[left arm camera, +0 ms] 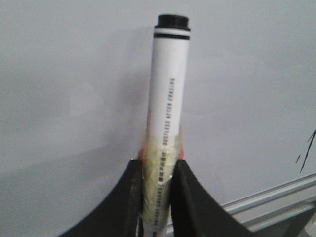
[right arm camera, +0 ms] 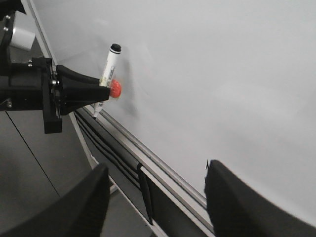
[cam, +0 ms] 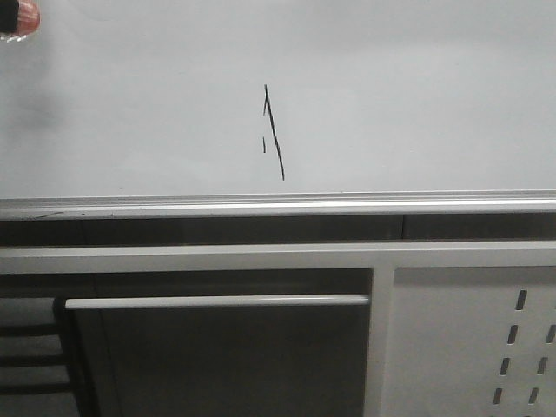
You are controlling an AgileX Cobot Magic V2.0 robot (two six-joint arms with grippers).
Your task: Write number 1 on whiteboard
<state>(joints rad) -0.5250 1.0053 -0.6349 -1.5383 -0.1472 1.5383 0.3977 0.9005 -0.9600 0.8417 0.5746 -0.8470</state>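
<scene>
The whiteboard [cam: 417, 87] fills the upper front view. The number 1 [cam: 274, 132], a thin black slanted stroke with a short flag and a tiny dash to its left, stands near the board's middle, above the silver rail [cam: 278, 206]. It also shows at the edge of the left wrist view [left arm camera: 308, 148]. My left gripper [left arm camera: 157, 182] is shut on a white marker [left arm camera: 168, 89] with a black end, well left of the number. In the right wrist view the left gripper [right arm camera: 101, 91] holds the marker [right arm camera: 109, 61] before the board. My right gripper [right arm camera: 155, 197] is open and empty.
A red ball [right arm camera: 115, 89] sits at the left gripper's tips and shows at the front view's top left corner [cam: 19, 17]. Below the rail are a white panel with slots [cam: 486, 339], a dark panel [cam: 226, 365] and a pale bar [cam: 217, 301].
</scene>
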